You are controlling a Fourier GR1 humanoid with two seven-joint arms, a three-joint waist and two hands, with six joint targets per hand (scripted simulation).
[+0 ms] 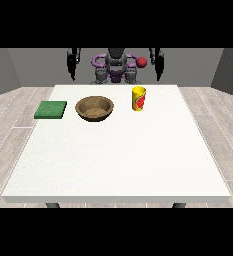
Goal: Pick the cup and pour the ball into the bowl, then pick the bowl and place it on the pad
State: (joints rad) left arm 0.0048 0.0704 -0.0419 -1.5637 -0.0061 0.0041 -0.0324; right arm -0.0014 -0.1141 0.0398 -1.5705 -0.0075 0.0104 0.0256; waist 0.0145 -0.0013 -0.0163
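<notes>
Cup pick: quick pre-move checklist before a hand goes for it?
1. Yellow cup upright on the white table: ok.
2. Ball inside the cup: no, it is up near the robot's body.
3. Wooden bowl upright, beside the cup and apart from it: ok.
4. Green pad bare, at the bowl's other side: ok.
5. Hand at the view's right hangs above the table's far edge, holding nothing: ok.
6. Hand at the view's left likewise: ok.

One cam, across table, facing robot; high, far back.
</notes>
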